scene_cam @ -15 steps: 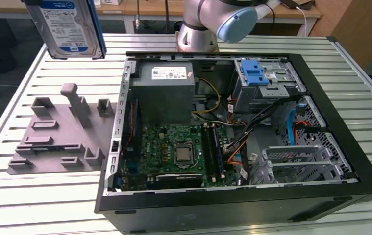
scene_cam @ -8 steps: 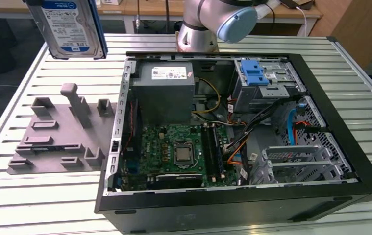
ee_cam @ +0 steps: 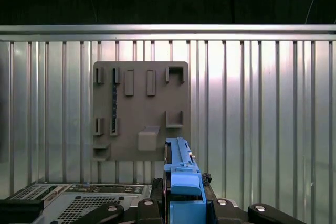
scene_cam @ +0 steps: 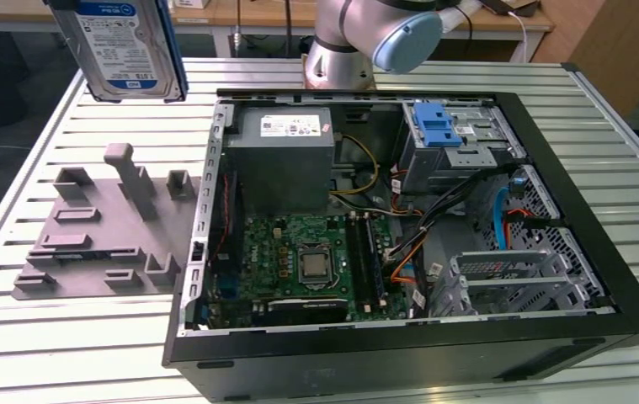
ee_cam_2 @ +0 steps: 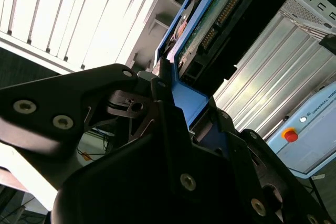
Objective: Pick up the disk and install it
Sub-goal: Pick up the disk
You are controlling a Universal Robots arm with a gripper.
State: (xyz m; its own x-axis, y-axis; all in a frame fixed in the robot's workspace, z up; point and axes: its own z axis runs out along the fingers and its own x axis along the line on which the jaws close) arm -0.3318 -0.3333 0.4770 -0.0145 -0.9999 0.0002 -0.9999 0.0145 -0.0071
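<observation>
- Silver metal, a white-and-blue label and a blue plastic frame on the disk (scene_cam: 117, 46); held up in the air, upright, label facing the camera, at the exterior view's upper left.
- Clamped by its blue frame in the gripper (ee_cam_2: 184, 103), with black fingers (ee_cam_2: 160, 108) pressed tight against the plastic on either side in the second wrist view.
- Green circuit board on the disk's back face, turned toward the second wrist view.
- Edge-on in the first wrist view, blue frame rising from between the finger mounts.
- Beyond that edge, in the same view, a grey slotted holder (ee_cam: 139, 111) lying flat on the ribbed metal table (scene_cam: 72, 353).
- Just beside the holder, to the exterior view's right, an open black computer case (scene_cam: 409, 353) resting on its side.
- Inside the case: a grey power supply (scene_cam: 285, 156) with a white sticker at the far wall, a green motherboard (scene_cam: 308, 261) nearer the camera, and a grey drive cage (scene_cam: 454, 156) with a blue latch (scene_cam: 437, 126) in the far corner toward the exterior view's right.
- Well apart from the drive cage, the disk, high over the holder's side of the table and outside the case.
- Behind the case, at the table's far edge, the arm's grey base (scene_cam: 342, 50).
</observation>
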